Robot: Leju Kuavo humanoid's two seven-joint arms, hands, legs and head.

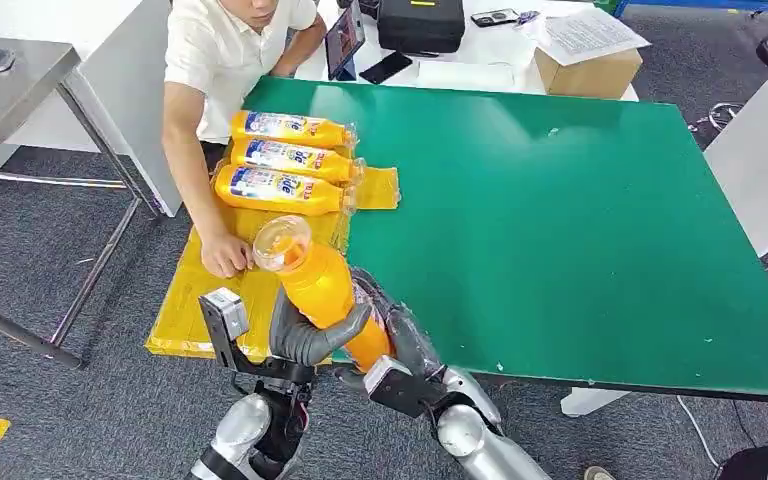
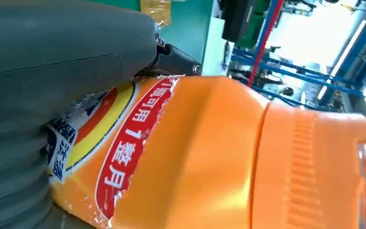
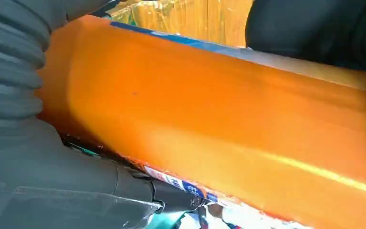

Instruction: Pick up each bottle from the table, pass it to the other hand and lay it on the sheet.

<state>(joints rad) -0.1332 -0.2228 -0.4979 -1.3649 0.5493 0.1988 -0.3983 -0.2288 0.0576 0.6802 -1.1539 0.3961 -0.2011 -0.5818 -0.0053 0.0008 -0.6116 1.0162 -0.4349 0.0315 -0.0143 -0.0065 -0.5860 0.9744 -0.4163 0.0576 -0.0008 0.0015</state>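
An orange bottle (image 1: 317,283) stands tilted above the near left corner of the green table (image 1: 560,220), cap end up. My left hand (image 1: 305,338) wraps its thumb and fingers around the bottle's lower body. My right hand (image 1: 400,345) touches the same bottle from the other side. Up close, the bottle (image 2: 209,157) lies against my left hand (image 2: 52,71). In the right wrist view the bottle (image 3: 219,124) rests in my right hand (image 3: 38,167). Three more orange bottles (image 1: 282,188) lie side by side on the yellow sheet (image 1: 185,310).
A person sits at the table's far left, one hand (image 1: 225,255) resting on the sheet close to the held bottle. A cardboard box (image 1: 590,70), a black case (image 1: 420,25) and a tablet (image 1: 345,40) stand beyond the table. A grey table (image 1: 10,70) stands at the left.
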